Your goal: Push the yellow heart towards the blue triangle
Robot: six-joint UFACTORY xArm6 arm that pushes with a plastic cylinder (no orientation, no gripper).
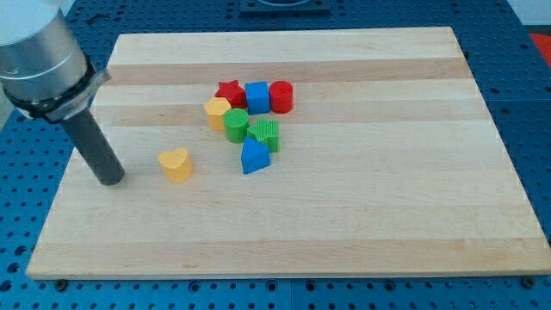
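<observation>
A big wooden board (pixel 344 232) lies on a blue table with little holes (pixel 534 103). My tip (pixel 112 180), the bottom end of a straight dark rod, rests on the board near the view's left side. This arm has no claw at all, only the rod, so nothing opens or closes. The small yellow heart block (pixel 176 164) sits just to the right of my tip, close but not touching it. The blue triangle block (pixel 254 157) is farther right, apart from the heart. Right above the triangle is a green star-like block (pixel 265 133). Bunched beside it are a green round block (pixel 236 125), a yellow six-sided block (pixel 217 112), a red star (pixel 229 92), a blue cube (pixel 256 97) and a red round block (pixel 281 96).
</observation>
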